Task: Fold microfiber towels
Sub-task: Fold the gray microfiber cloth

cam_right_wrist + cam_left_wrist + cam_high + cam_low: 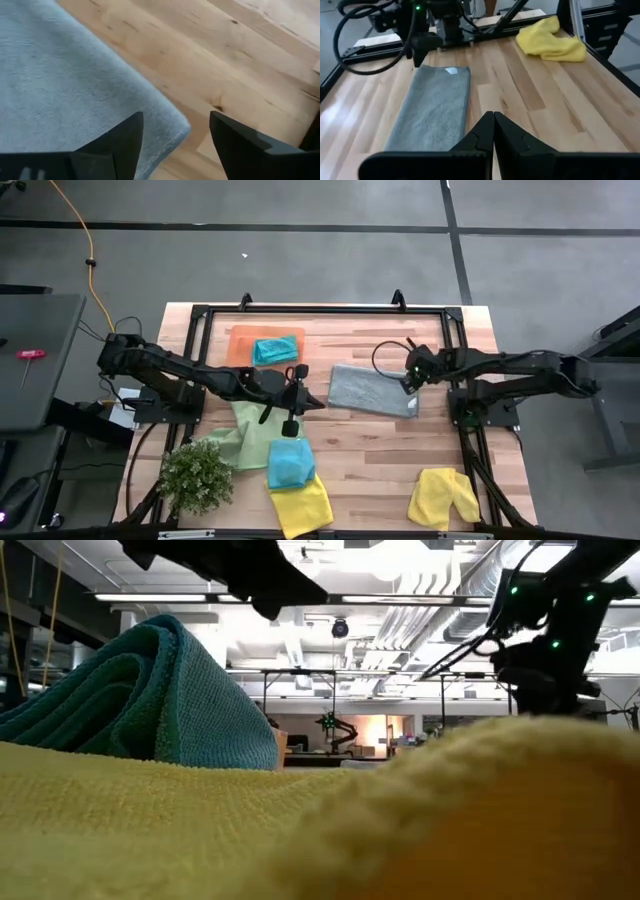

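While right gripper [175, 135] jaws gape, grey towel [372, 390] lies lengthwise between the arms.

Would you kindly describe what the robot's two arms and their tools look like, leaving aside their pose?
Both arms are dark, nearly black, jointed links. The left arm ends in the left tool, with two matte black, wedge-shaped fingers. The right arm carries a looped black cable and a small green light near the right tool, whose fingers are also black and angular.

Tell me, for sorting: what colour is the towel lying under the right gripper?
Grey towel, plain; clearest in the left wrist view.
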